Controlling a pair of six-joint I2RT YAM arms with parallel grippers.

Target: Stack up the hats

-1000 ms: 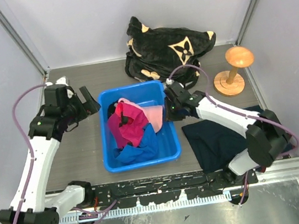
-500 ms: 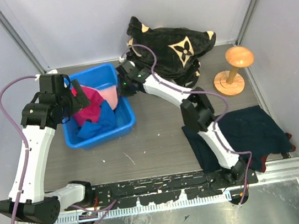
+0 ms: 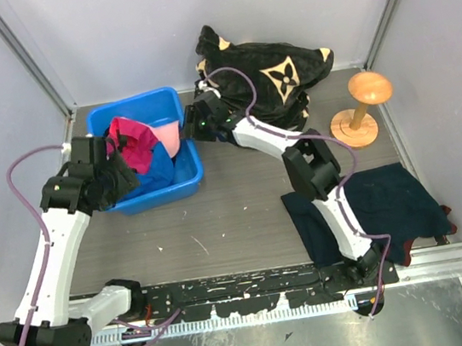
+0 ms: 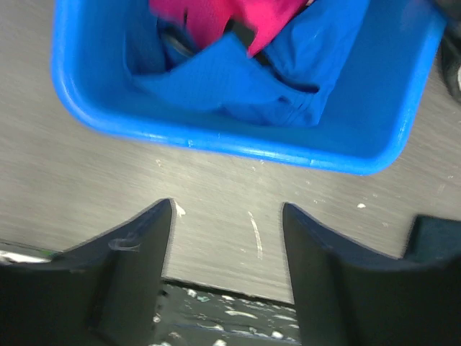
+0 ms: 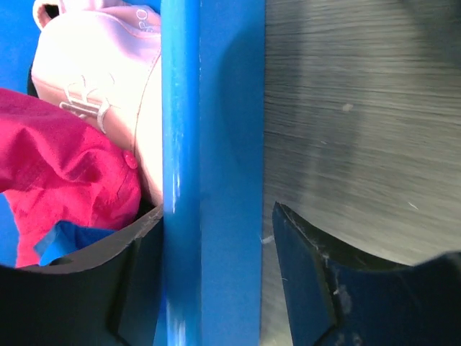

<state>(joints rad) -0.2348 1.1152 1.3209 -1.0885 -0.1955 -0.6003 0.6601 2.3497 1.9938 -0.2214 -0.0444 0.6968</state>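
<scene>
The tub (image 3: 165,196) is bright blue. In it lie a magenta cap (image 3: 132,144), a royal blue cap (image 4: 216,79) and a light pink cap (image 5: 86,65) with pale embroidery. The plush bundle (image 3: 285,71) is black with tan flower marks. The flat cloth (image 3: 390,202) is dark navy.

Hats heaped together in a blue bin (image 3: 130,101) on the far left of the table. The magenta cap (image 3: 132,142) is lying crumpled on top. The royal blue cap (image 3: 158,168) is sagging in folds below it, toward the bin's near wall. The light pink cap (image 3: 172,136) (pale embroidered lettering showing) is pressing against the right wall.
</scene>
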